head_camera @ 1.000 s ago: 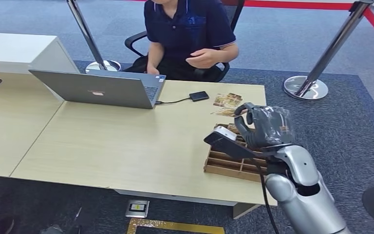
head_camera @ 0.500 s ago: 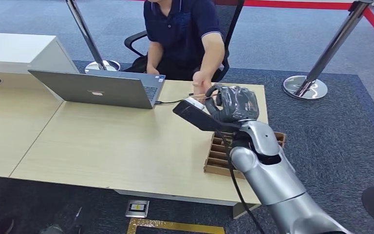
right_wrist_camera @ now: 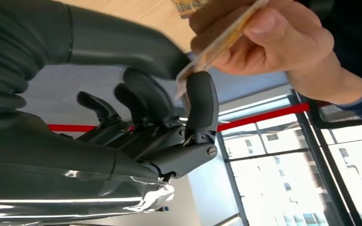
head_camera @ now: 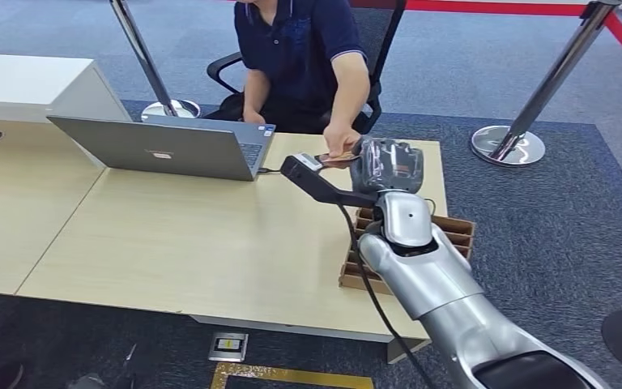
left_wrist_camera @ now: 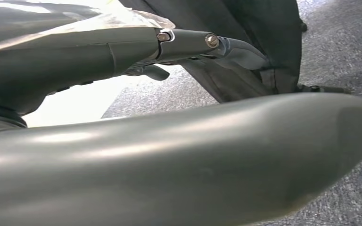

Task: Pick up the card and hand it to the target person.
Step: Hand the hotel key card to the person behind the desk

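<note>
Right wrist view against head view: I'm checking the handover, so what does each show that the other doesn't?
Right wrist view alone: the card edge-on, pinched between the robot hand's thumb and a finger while the person's hand grips its other end. Head view alone: the laptop, the tray and the table. Both show the right robot hand meeting the person's hand over the table.

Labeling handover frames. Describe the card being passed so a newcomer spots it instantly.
Start at the far edge of the light wooden desk, in front of the seated person. There the right hand meets the person's hand. The card is the thin tan rectangle pinched between both.
</note>
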Motion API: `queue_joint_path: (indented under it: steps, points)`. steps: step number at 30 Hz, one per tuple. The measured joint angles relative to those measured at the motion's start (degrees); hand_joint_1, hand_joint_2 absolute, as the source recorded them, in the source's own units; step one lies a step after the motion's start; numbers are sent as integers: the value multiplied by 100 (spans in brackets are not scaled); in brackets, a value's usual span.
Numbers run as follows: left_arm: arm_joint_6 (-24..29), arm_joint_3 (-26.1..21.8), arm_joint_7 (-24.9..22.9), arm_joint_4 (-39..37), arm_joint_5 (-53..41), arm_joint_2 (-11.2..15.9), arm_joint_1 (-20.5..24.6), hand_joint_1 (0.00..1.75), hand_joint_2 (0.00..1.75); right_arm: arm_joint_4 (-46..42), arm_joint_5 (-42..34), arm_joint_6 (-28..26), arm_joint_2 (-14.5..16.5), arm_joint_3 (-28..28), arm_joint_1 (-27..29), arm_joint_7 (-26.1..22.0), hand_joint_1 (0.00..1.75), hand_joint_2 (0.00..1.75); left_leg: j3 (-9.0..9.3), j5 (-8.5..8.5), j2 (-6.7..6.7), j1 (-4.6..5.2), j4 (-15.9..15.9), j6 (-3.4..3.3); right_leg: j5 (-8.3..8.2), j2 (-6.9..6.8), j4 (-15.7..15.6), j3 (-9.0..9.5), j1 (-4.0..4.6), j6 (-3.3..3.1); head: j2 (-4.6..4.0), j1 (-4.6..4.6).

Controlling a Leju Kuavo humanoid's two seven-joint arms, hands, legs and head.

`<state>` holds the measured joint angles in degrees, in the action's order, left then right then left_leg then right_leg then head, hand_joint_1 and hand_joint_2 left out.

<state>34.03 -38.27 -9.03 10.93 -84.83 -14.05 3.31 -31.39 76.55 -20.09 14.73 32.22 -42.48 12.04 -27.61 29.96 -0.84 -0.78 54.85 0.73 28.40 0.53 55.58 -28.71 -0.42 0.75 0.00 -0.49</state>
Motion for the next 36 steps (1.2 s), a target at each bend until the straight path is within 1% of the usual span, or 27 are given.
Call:
queue_joint_path:
  steps: [2,6,14,19,21,24,27,30,31,32,33,35,36]
  points:
    - [0,0,0,0,-1,0,0,0,0,123,33,8,29,0,4,6,0,175,0,0,0,0,0,0,0,0,0,-1,0,0,0,0]
    - [-1,1,0,0,-12,0,0,0,0,290,55,-30,64,0,16,-10,0,0,0,0,0,0,0,0,0,0,0,-2,0,0,0,-1]
    - [-10,1,0,0,6,0,-2,0,0,289,152,-446,21,-78,253,-15,0,0,-1,0,0,0,1,0,0,0,-1,-3,0,0,0,0]
    - [-10,0,-4,0,73,0,-6,0,0,-234,297,-737,-109,-236,638,-77,0,0,-2,0,-1,0,1,0,0,0,-4,-5,0,0,0,1]
    - [-8,-1,-13,0,125,0,-9,0,0,-686,420,-898,-210,-367,931,-77,0,0,-3,0,-3,0,2,0,0,0,-7,-5,0,0,0,1]
    - [-1,-5,-18,-2,200,0,-21,0,0,-1635,689,-1195,-395,-687,1573,-72,0,0,-8,3,-5,0,2,-3,1,0,-9,-7,0,1,0,-1]
    - [5,-23,-22,-5,245,-1,-29,0,0,-2673,873,-1565,-529,-1146,2316,-112,0,0,-13,6,-7,0,2,-6,2,0,-13,-9,-1,3,0,0]
    - [7,-43,-31,-8,274,-4,-36,0,0,-3790,778,-1900,-599,-1716,3113,-319,0,0,-16,9,-13,1,2,-9,3,0,-17,-13,-1,3,0,0]
    - [7,-46,-33,-8,285,-5,-38,0,0,-4171,591,-1950,-588,-1925,3371,-538,0,0,-17,10,-15,1,2,-10,3,0,-17,-15,-2,4,0,0]
    - [7,-51,-32,-9,296,-5,-39,0,0,-4596,235,-1978,-527,-2197,3625,-950,0,0,-17,11,-15,1,3,-11,3,0,-18,-18,-2,4,0,-1]
    - [4,-60,-22,-10,309,-6,-41,0,0,-5025,-305,-1993,-432,-2536,3873,-1520,0,0,-18,11,-17,1,3,-10,4,0,-19,-19,-3,4,0,-2]
    - [-19,-80,36,-12,332,-10,-49,0,0,-5792,-1970,-2011,-174,-3518,4300,-2852,0,0,-19,13,-23,-1,2,-10,6,-1,-23,-15,-2,7,0,-6]
    - [-42,-90,83,-13,340,-13,-54,0,44,-6035,-2877,-2019,-75,-4072,4483,-3346,0,0,-19,14,-26,-1,1,-10,7,-1,-24,-11,-2,9,0,-4]
